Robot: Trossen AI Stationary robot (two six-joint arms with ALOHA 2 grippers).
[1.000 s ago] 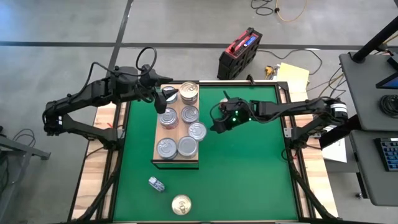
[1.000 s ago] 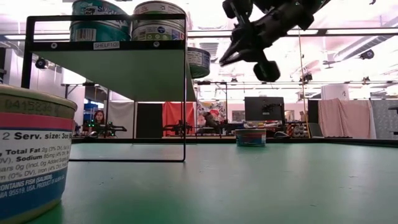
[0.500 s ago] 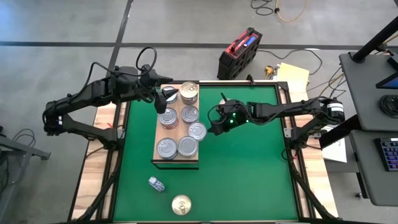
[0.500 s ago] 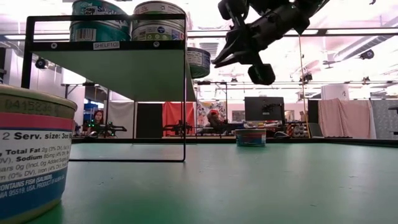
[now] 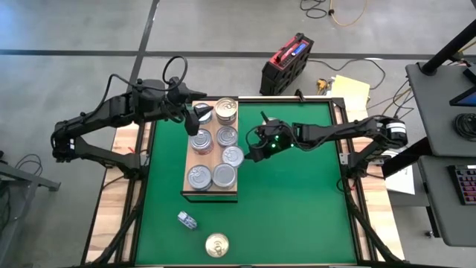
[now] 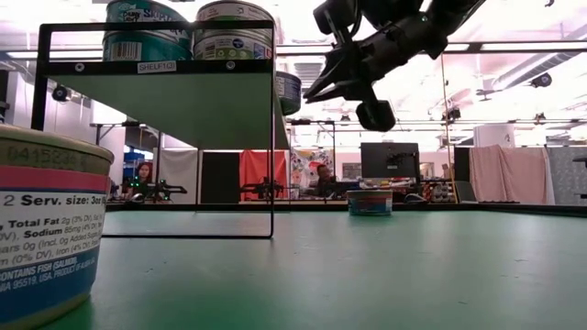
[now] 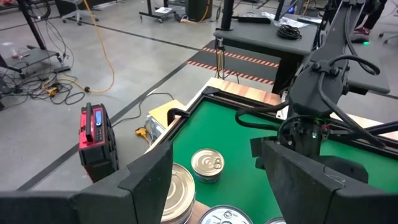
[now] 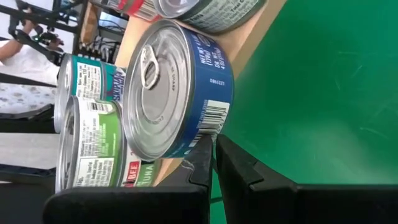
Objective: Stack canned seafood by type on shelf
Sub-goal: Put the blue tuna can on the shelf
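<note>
Right gripper closed beside blue tin at shelf edge

While my right gripper (image 5: 251,152) hovered at the shelf's (image 5: 188,179) near edge, its fingers (image 8: 205,163) were pressed together with nothing between them. Just ahead of the fingertips sat a blue-labelled tin (image 8: 171,93) with a silver pull-tab lid, right at the board's rim; whether the tips touched it I could not tell. Beyond it from my right wrist stood a green-labelled tin (image 8: 93,146) and a teal-labelled tin (image 8: 87,78), side by side on the same board.

From above, seven tins sat on the shelf in two columns, the one nearest my right gripper being the edge tin (image 5: 233,155). A gold-lidded tin (image 5: 226,109) sat at the far end, near my left gripper (image 5: 198,116), which hovered over the shelf's far corner with its fingers (image 7: 146,180) spread apart and empty.

Away from both grippers, on the green mat (image 5: 297,208), lay a gold-lidded can (image 5: 216,244) and a small can on its side (image 5: 187,219). From table level, a big labelled can (image 6: 46,229) filled the foreground and a distant can (image 6: 371,202) sat beneath my right gripper.
</note>
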